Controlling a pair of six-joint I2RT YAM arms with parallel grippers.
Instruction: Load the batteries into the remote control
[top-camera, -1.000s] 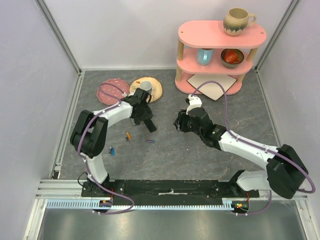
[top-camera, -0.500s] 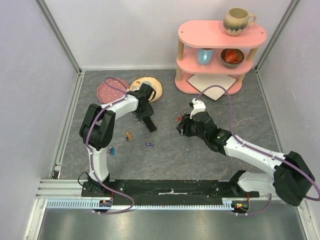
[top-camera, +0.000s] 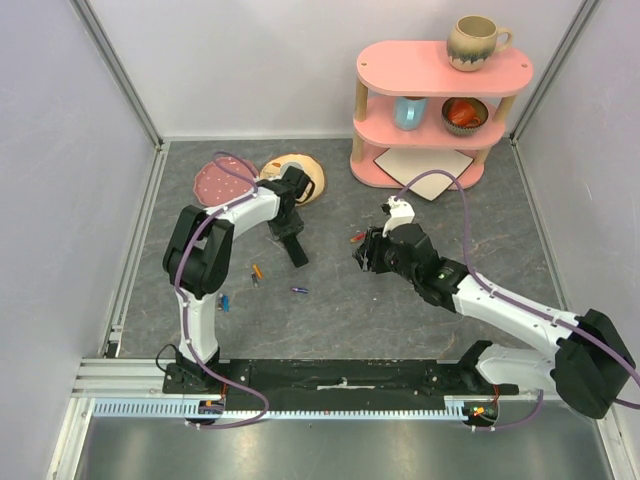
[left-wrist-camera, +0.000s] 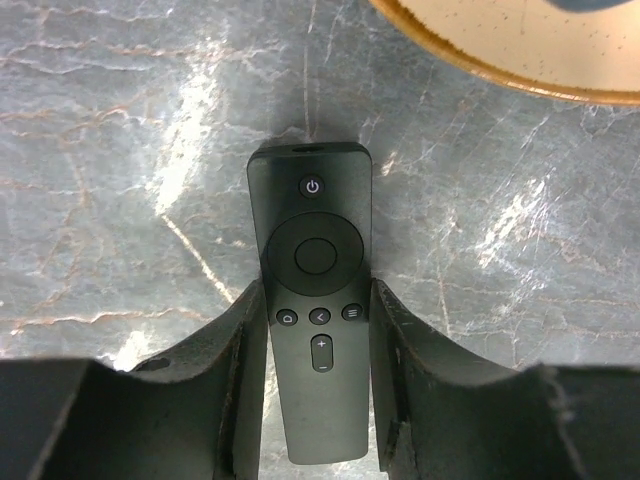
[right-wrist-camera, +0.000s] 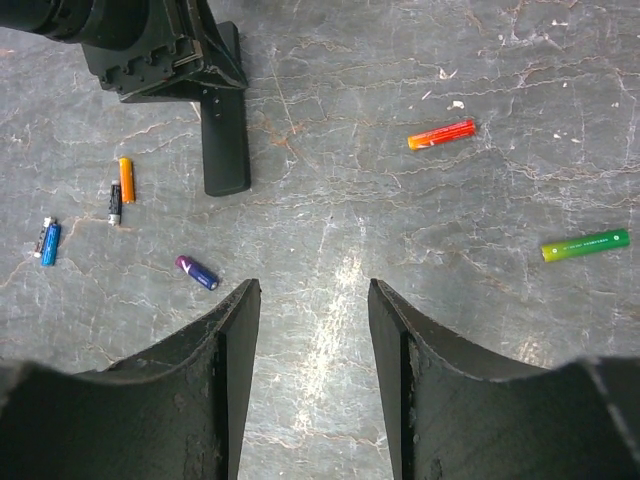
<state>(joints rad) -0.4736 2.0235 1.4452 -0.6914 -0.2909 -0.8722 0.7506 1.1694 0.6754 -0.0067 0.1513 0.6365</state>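
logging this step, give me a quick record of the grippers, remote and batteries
left gripper: shut on the remote control, buttons up on the table
right gripper: open, empty
loose batteries: orange battery, two black batteries, blue battery, purple battery, red-orange battery, green battery
battery compartment: not visible

Seven batteries on the table: red battery (right-wrist-camera: 441, 134), green battery (right-wrist-camera: 585, 245), orange battery (right-wrist-camera: 126, 180), two black batteries (right-wrist-camera: 115, 203), blue battery (right-wrist-camera: 47, 241), purple battery (right-wrist-camera: 197, 272). One remote control (left-wrist-camera: 314, 300). Two plates far left: pink plate (top-camera: 215, 186), tan plate (top-camera: 311, 180). One pink shelf (top-camera: 420, 68) far right, three tiers. On it: one mug (top-camera: 478, 42), one blue cup (top-camera: 409, 112), one bowl (top-camera: 465, 113). One white board (top-camera: 425, 166) at its base.
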